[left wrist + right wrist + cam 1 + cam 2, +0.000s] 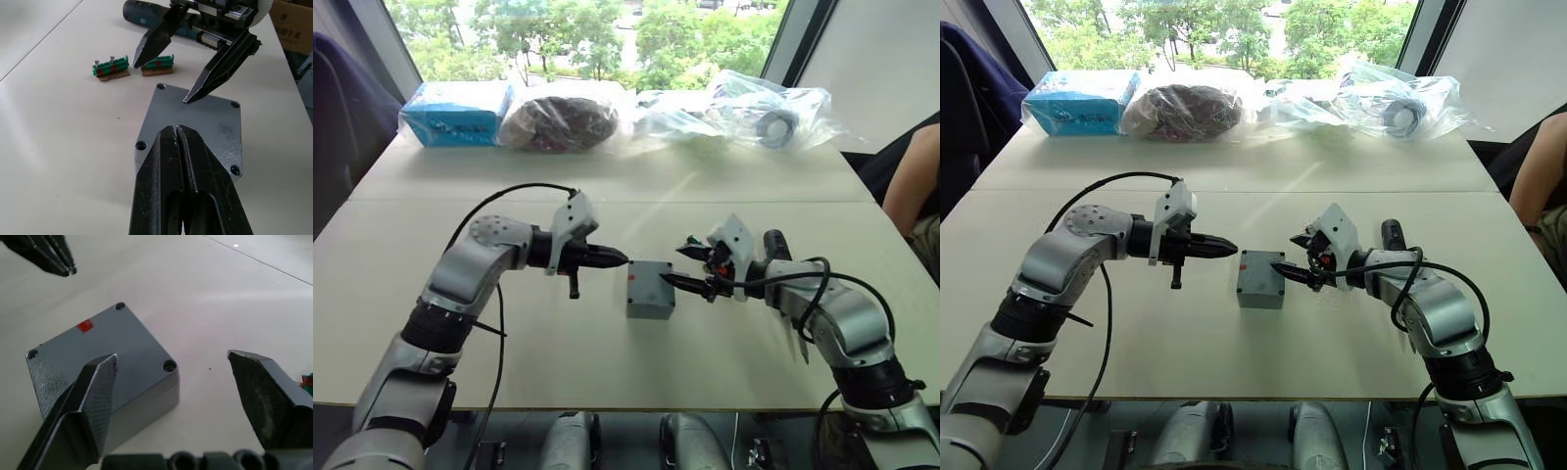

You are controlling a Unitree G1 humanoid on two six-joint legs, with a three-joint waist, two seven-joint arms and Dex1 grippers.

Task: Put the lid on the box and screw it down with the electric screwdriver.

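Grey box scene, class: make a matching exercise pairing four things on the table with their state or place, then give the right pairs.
Column one:
1. left gripper
2. right gripper
3. lid
4. screwdriver

Column two:
A. open beside the box
B. lying on the table to the right of the green pieces
C. shut, empty
D. set on the box

Pairs: 1-C, 2-A, 3-D, 4-B

- The left end effector (619, 258) is reaching inward from the left, elbow bent, its two black fingers pressed together.
- The right end effector (683, 266) is facing it from the right, fingers spread wide apart.
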